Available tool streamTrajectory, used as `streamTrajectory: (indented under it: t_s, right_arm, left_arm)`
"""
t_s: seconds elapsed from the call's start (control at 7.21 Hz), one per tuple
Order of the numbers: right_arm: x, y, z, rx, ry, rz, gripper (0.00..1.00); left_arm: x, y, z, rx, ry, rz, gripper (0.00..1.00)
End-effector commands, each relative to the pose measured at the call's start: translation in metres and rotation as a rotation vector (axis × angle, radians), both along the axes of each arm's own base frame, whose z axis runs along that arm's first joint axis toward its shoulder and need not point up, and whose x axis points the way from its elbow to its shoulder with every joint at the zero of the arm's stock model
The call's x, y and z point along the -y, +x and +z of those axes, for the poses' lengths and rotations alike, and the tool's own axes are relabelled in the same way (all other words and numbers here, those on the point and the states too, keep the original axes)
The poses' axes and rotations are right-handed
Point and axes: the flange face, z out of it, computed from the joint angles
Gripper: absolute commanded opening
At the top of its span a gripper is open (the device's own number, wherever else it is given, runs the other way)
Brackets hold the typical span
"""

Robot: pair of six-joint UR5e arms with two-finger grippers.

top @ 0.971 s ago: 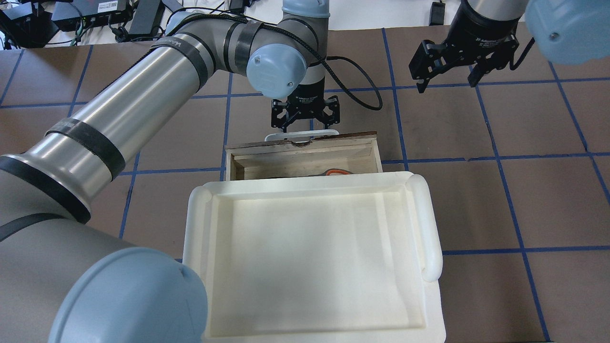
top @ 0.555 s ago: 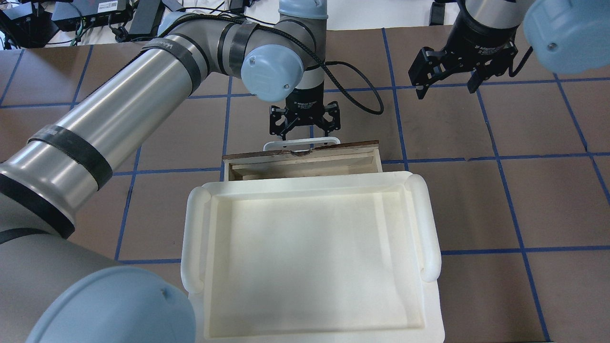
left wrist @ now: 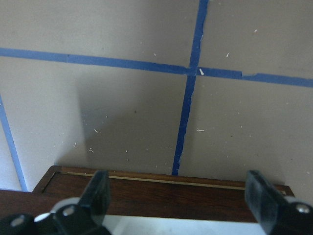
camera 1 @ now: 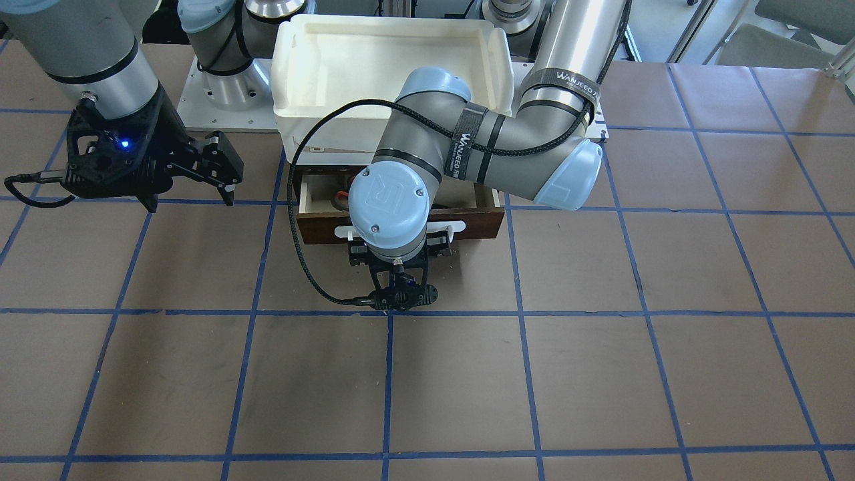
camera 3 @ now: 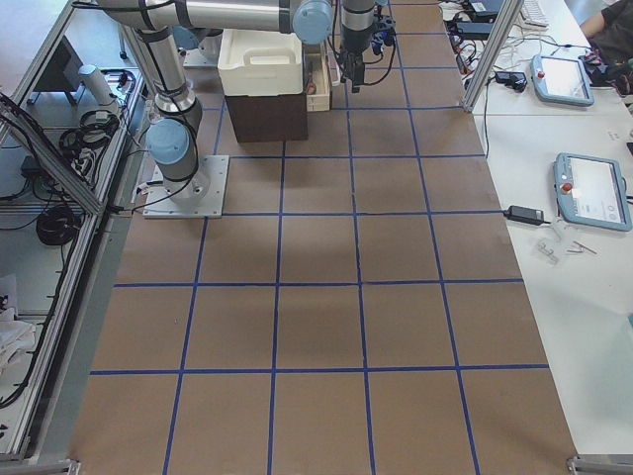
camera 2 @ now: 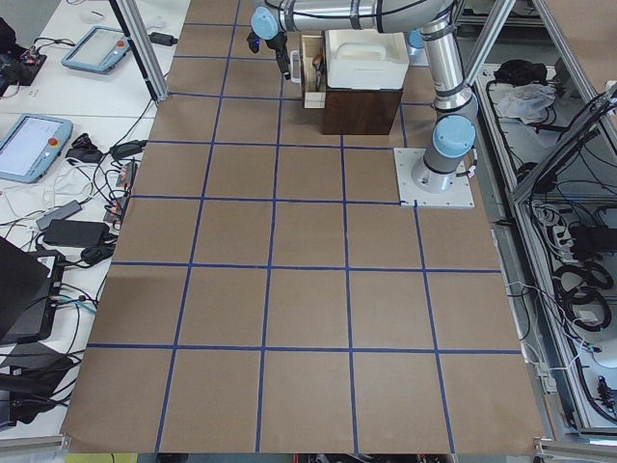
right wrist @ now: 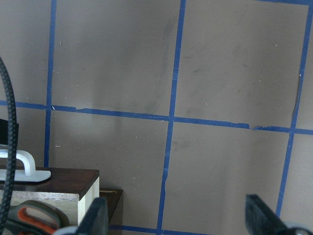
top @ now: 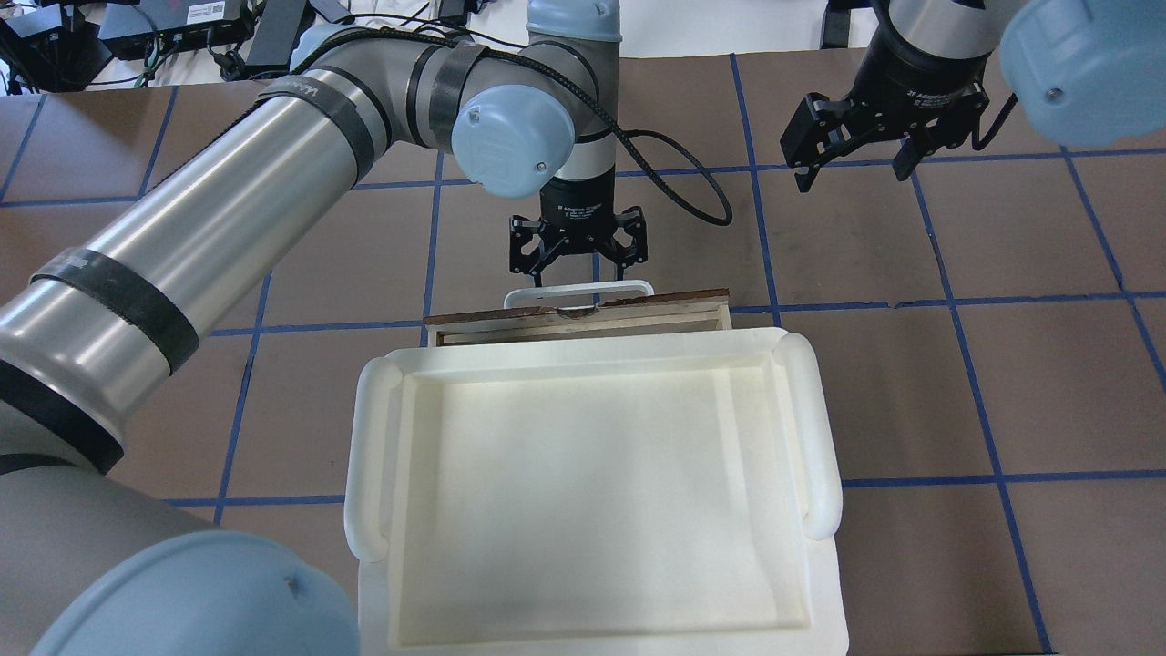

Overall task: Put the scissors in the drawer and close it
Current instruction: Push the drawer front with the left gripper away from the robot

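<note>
The drawer (top: pixel 583 321) sticks a little way out from under the white foam tray, with its dark front (camera 1: pixel 481 224) and white bar handle (top: pixel 578 292) facing away from the robot. The scissors (camera 1: pixel 337 197) lie inside it. Their grey and orange handle also shows in the right wrist view (right wrist: pixel 34 215). They are hidden in the overhead view. My left gripper (top: pixel 579 271) is open and empty, fingertips at the handle, over the drawer front (left wrist: pixel 171 196). My right gripper (top: pixel 852 173) is open and empty, raised off to the drawer's right side (camera 1: pixel 230 167).
The white foam tray (top: pixel 820 437) sits on top of a dark wooden cabinet (camera 3: pixel 262 117) that houses the drawer. A black cable (camera 1: pixel 297 254) loops from the left wrist over the brown floor with blue tape lines. Monitors and cables lie on side tables (camera 2: pixel 39 145).
My left gripper has moved toward the cabinet with the drawer front ahead of it. The drawer has slid in, hiding the scissors from overhead. The right gripper has barely moved.
</note>
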Motion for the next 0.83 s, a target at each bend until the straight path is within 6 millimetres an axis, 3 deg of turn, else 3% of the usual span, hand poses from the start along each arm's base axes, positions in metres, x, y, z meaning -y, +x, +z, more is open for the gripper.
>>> streamTrajectory:
  t_s: [0.0, 0.69]
  right_arm:
    - [0.000, 0.000, 0.000, 0.000, -0.003, 0.001, 1.00]
    - [0.000, 0.000, 0.000, 0.000, -0.002, 0.004, 0.99]
  left_arm:
    - [-0.012, 0.004, -0.008, 0.011, 0.027, -0.008, 1.00]
    - [-0.070, -0.019, -0.002, 0.027, 0.055, -0.079, 1.00]
